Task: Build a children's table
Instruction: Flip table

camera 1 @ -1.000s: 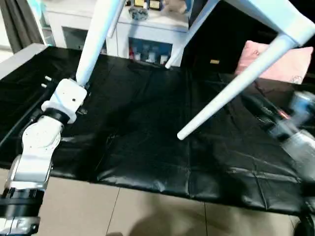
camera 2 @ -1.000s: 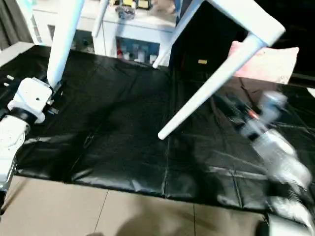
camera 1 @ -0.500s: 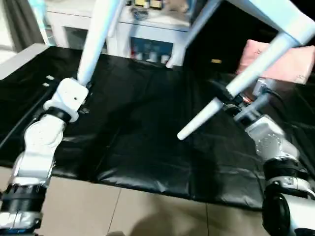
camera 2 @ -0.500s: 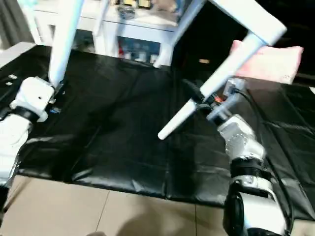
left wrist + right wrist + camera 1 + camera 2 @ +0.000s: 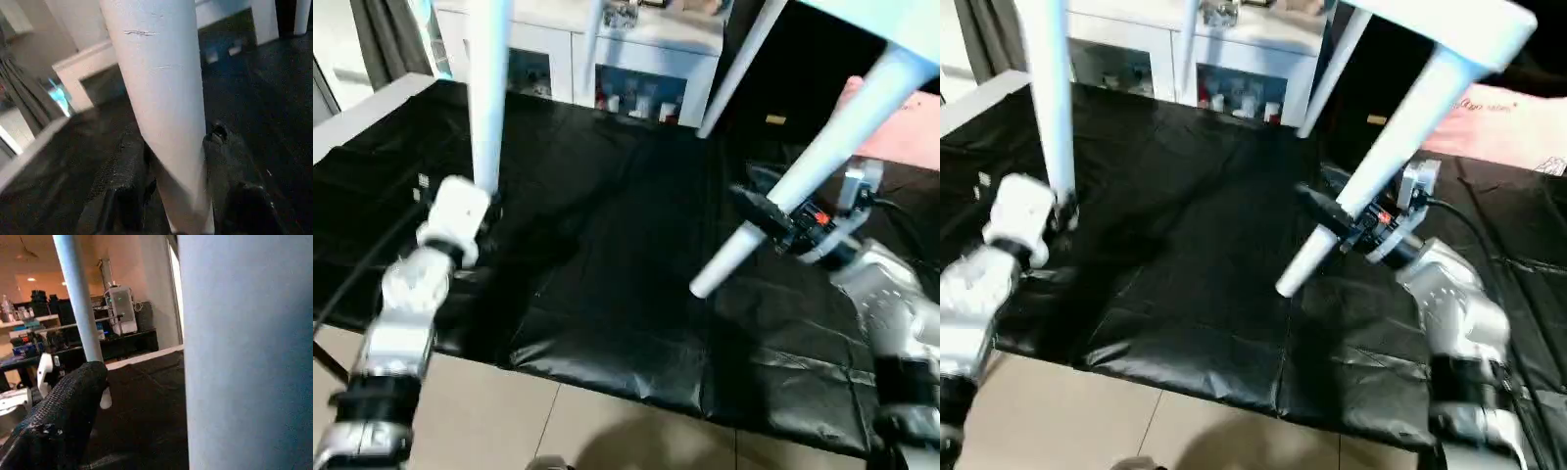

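The children's table (image 5: 1449, 20) is already in one piece and held up off the desk (image 5: 607, 294), its white top tilted near the upper right of the head views and its legs reaching down and outward. One leg (image 5: 489, 88) comes down almost upright on the left; another leg (image 5: 803, 186) slants down to the middle, its open tip hanging free above the black sheet (image 5: 1185, 284) that covers the desk. Two further legs stand behind, toward the white cabinet (image 5: 636, 59).

The left end effector (image 5: 171, 196) is clenched on the upright leg near its lower end, a black finger (image 5: 122, 181) pressed to each side of the tube. The right end effector (image 5: 1347, 223) sits at the slanted leg a little above its tip; one finger shows beside the tube in the right wrist view, the other is hidden, so I cannot tell whether it grips or merely rests there.

With all four legs seated, I judge the assembly itself done and the step in hand to be turning the table and setting it down on its feet. The next move calls for both arms to swing the legs downward together, keeping the left grip firm so the top does not twist, then lowering until the tips meet the sheet. A pink cushion (image 5: 1508, 122) lies at the far right, near the raised top
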### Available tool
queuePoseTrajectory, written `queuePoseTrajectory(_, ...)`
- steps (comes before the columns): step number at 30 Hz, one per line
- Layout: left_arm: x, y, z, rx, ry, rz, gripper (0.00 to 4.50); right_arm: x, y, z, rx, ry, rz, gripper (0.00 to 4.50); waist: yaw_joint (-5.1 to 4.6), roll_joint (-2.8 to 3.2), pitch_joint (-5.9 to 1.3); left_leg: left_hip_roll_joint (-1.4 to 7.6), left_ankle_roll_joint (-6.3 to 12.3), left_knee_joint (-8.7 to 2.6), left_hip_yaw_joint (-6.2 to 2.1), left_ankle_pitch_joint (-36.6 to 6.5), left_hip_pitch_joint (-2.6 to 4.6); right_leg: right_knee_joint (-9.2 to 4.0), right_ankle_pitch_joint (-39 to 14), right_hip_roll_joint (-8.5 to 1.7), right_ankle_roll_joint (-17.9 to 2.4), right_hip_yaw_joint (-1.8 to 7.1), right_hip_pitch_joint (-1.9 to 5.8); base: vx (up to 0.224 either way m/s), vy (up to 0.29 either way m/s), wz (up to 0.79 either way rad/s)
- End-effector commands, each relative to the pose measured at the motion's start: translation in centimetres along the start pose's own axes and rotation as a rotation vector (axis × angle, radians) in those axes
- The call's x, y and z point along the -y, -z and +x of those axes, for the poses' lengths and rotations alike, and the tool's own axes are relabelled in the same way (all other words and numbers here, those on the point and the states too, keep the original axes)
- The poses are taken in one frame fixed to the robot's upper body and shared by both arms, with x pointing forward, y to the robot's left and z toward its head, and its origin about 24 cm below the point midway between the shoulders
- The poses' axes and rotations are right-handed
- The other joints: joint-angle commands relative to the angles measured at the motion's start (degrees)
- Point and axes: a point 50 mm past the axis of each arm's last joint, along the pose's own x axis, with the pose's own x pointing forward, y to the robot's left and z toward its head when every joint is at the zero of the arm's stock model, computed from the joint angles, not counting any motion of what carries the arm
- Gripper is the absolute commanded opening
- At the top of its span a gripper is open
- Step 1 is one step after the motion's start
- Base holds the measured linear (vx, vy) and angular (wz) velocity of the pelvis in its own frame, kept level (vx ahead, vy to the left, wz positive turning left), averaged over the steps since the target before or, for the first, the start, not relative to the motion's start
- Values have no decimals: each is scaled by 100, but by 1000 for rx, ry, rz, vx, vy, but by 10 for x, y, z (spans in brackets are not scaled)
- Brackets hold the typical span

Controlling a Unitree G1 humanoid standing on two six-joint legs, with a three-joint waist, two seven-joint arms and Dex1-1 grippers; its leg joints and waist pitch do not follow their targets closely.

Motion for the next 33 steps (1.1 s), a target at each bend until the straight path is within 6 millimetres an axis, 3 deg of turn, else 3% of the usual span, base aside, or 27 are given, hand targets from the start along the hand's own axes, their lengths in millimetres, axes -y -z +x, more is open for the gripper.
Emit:
queuePoseTrajectory(1,27,21,-9,-107,170,99,145,-4,-10,0,3,7,-46,450,-55,110,-359,480,-69,-474,-198,-1297,98,-413,-1017,-604,-664,486,177,0,0,0)
queuePoseTrajectory(4,29,27,-14,-129,177,106,145,-7,-8,0,-13,11,-55,450,-61,112,-329,491,-186,-503,-209,-1683,138,-490,-1534,-600,-520,485,146,0,0,0)
queuePoseTrajectory(7,30,35,-19,-161,177,96,145,-11,-4,2,-35,32,-62,450,-65,102,-323,493,-285,-526,-228,-1924,154,-518,-1693,-607,-433,485,137,0,0,0)
queuePoseTrajectory(8,31,38,-20,-174,180,85,145,-12,-2,2,-46,49,-67,450,-81,46,-315,492,-303,-534,-225,-1998,157,-536,-1765,-600,-396,487,130,0,0,0)
queuePoseTrajectory(10,32,40,-21,-182,182,77,145,-12,-1,3,-53,60,-72,450,-68,72,-317,482,-342,-535,-230,-2058,169,-546,-1865,-610,-356,487,119,0,0,0)
queuePoseTrajectory(12,37,51,-24,-224,218,68,145,-12,6,4,-88,112,-81,450,-92,15,-314,487,-364,-545,-236,-2072,158,-557,-1877,-611,-303,490,122,0,0,0)
queuePoseTrajectory(13,37,52,-24,-228,221,68,145,-12,7,4,-93,122,-79,450,-80,46,-304,484,-377,-551,-242,-2120,176,-568,-1960,-613,-262,490,108,0,0,0)
queuePoseTrajectory(14,37,56,-23,-242,221,67,145,-13,10,4,-104,147,-80,450,-103,12,-295,484,-400,-560,-243,-2198,181,-590,-2065,-607,-213,490,103,0,0,0)
queuePoseTrajectory(17,35,59,-22,-255,210,61,145,-12,14,1,-116,183,-85,450,-128,26,-261,486,-476,-573,-278,-2689,256,-669,-2666,-633,-110,459,90,0,0,0)
queuePoseTrajectory(18,32,60,-20,-259,203,59,145,-12,17,-2,-137,214,-95,450,-144,3,-245,482,-472,-578,-280,-2763,260,-702,-2791,-631,-77,450,92,0,0,0)
queuePoseTrajectory(19,28,60,-19,-261,181,57,145,-10,24,-6,-169,247,-89,450,-142,23,-222,462,-486,-566,-279,-2967,333,-770,-3102,-635,-12,430,56,0,0,0)
queuePoseTrajectory(20,27,60,-19,-261,174,44,145,-10,27,-8,-181,258,-76,450,-163,33,-211,464,-492,-574,-304,-3103,354,-804,-3288,-640,34,407,76,0,0,0)
queuePoseTrajectory(23,22,60,-22,-240,144,-31,145,-11,34,-15,-160,315,-37,450,-218,50,-237,493,-535,-617,-348,-3181,313,-770,-2992,-646,-61,407,119,0,0,0)
queuePoseTrajectory(26,15,60,-30,-202,112,-122,215,-14,41,-18,-163,347,-31,450,-291,39,-240,488,-520,-612,-358,-3186,273,-763,-2980,-680,-127,427,125,0,0,0)
queuePoseTrajectory(28,11,62,-36,-190,101,-155,223,-16,45,-20,-147,370,-22,450,-347,24,-229,462,-463,-610,-351,-3078,236,-766,-3116,-689,-100,433,128,0,0,0)
queuePoseTrajectory(30,7,63,-43,-168,98,-196,240,-17,48,-22,-123,399,-24,450,-347,39,-253,490,-440,-618,-359,-2837,180,-733,-2949,-708,-124,458,155,0,0,0)
queuePoseTrajectory(32,2,63,-52,-148,79,-224,264,-20,51,-25,-91,430,-24,450,-297,53,-326,508,-383,-614,-304,-2251,134,-613,-1968,-678,-361,512,141,0,0,0)
queuePoseTrajectory(33,1,63,-54,-144,77,-230,268,-21,52,-25,-85,435,-22,450,-297,41,-325,517,-362,-614,-284,-2093,118,-584,-1687,-673,-446,523,133,0,0,0)
